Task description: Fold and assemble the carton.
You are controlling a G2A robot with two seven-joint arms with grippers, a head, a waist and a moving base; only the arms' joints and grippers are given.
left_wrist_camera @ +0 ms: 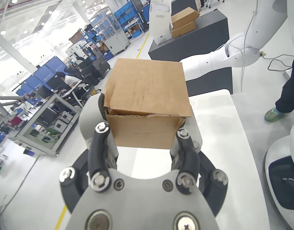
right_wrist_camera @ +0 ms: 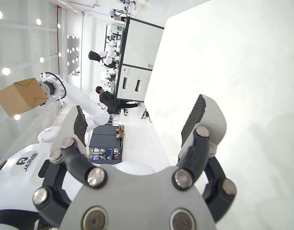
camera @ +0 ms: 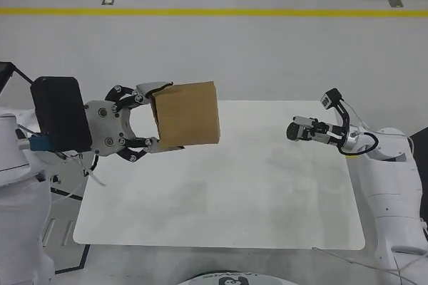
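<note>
Over the far left corner of the white rectangular table (camera: 235, 206), the brown cardboard carton (camera: 187, 114) is hanging in the air, lifted clear of the surface. It is closed up into a box shape, with one ragged flap edge showing at the held end. Left gripper (camera: 155, 117) is clamping it, one finger on each opposite side wall, jaws spread about the box's width, the box sticking out past the fingertips. Right gripper (camera: 292, 130) is hovering above the table's right side, well apart from the carton, fingers spread wide and holding nothing.
</note>
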